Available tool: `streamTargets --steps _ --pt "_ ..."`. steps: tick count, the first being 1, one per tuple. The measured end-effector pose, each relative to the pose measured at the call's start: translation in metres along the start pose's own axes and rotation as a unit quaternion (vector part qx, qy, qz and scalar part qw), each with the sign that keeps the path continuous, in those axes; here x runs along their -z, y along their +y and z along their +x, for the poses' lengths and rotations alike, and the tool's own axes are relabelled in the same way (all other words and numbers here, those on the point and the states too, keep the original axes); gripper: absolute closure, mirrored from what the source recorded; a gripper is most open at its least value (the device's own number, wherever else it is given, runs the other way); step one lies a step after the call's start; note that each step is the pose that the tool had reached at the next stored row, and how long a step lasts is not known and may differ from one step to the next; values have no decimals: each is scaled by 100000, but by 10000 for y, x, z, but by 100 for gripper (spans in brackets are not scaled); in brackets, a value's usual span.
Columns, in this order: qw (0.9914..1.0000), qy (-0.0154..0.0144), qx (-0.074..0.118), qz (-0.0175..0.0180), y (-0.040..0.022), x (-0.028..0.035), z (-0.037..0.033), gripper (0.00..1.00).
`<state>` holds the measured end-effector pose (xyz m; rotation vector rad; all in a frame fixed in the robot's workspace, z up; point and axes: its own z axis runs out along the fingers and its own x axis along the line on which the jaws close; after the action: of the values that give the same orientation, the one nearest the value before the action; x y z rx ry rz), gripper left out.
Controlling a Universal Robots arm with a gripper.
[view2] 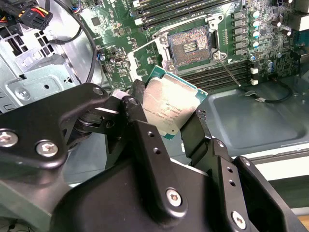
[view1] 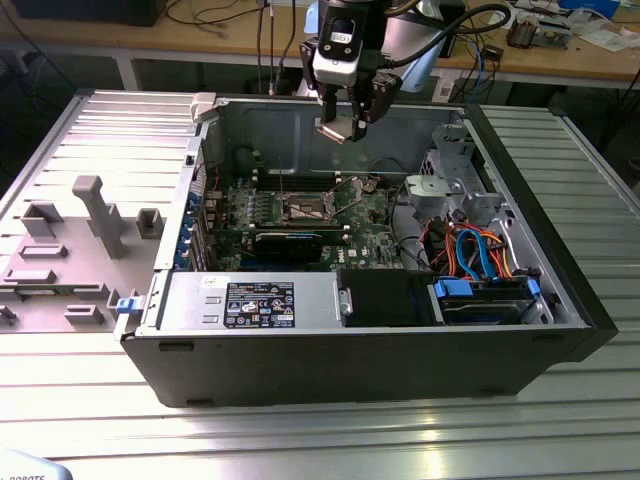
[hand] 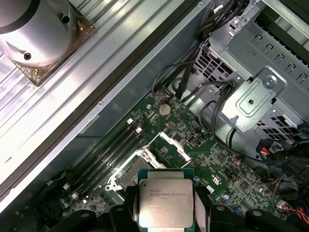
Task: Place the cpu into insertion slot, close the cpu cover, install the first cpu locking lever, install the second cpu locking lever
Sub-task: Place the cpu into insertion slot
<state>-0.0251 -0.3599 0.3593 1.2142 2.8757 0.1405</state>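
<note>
Ribbed silver metal table point(view1: 320, 440): grey plastic fixture plate point(view1: 90, 215) at the exterior view's left, open black computer case point(view1: 350, 370) beside it, wooden benches point(view1: 200, 35) behind. Black gripper point(view1: 340, 128) pinches the square silvery cpu point(view2: 169, 108) by opposite edges. It sits above the case, metal top facing the wrist cameras, no long axis. Insertion slot point(view2: 190, 46) is open.

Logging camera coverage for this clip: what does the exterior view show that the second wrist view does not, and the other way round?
The exterior view adds the whole open computer case on the ribbed table, with grey fixture blocks beside it. The second wrist view adds the insertion slot with its uncovered contact field up close. Both share the gripper shut on the cpu, held above the green motherboard.
</note>
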Motion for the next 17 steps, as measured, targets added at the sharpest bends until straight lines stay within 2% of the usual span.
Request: streamTargets --steps 8,11,17 --pt "100000 2 -26 -5 0 0 0 45" --pt "99998 -50 -613 -17 0 0 0 45" --pt "99930 -330 -3718 -79 0 -1 0 45"
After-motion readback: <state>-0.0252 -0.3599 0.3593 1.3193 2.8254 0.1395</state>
